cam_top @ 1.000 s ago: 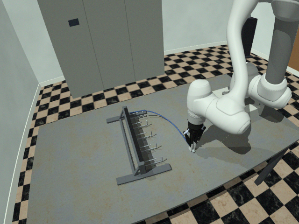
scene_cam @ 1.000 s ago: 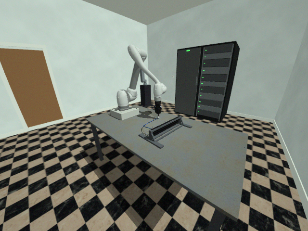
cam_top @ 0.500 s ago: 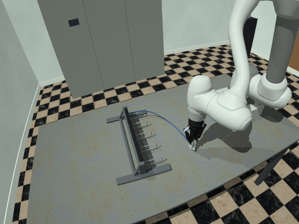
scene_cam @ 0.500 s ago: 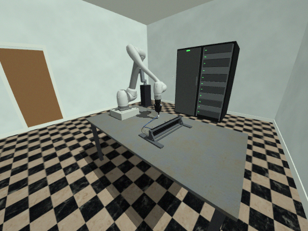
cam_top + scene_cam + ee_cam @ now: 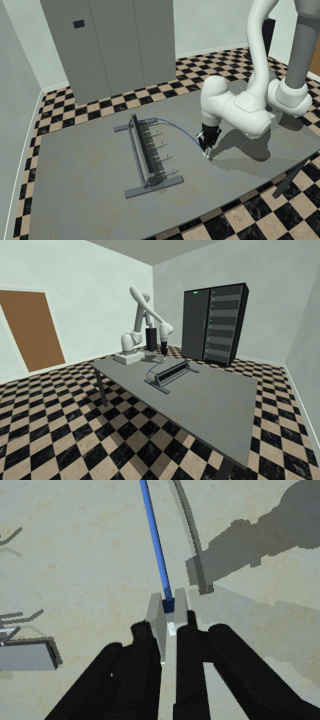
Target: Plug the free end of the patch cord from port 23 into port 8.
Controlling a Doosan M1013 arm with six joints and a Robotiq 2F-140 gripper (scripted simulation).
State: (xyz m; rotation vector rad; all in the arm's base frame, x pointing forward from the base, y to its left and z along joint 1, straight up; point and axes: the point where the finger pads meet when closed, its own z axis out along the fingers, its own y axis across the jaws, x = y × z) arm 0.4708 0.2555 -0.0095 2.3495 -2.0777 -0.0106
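Note:
The grey patch-panel rack [image 5: 144,152] [image 5: 172,373] stands on the table, its cable hooks pointing toward the arm. A blue patch cord [image 5: 175,126] [image 5: 154,367] [image 5: 152,527] arches from the rack's far end to my gripper. My gripper [image 5: 207,154] [image 5: 164,358] [image 5: 170,605] points down, lifted a little above the table to the right of the rack, and is shut on the cord's free-end plug [image 5: 168,615]. The plug shows dark blue between the light grey fingertips in the wrist view. The port numbers are too small to read.
The grey table [image 5: 77,167] [image 5: 219,405] carries the arm's white base [image 5: 127,357] at its far corner. A tall grey cabinet [image 5: 111,43] stands behind the table; a dark server cabinet [image 5: 214,322] shows in the exterior view. The table's near edge [image 5: 232,198] lies in front of the gripper.

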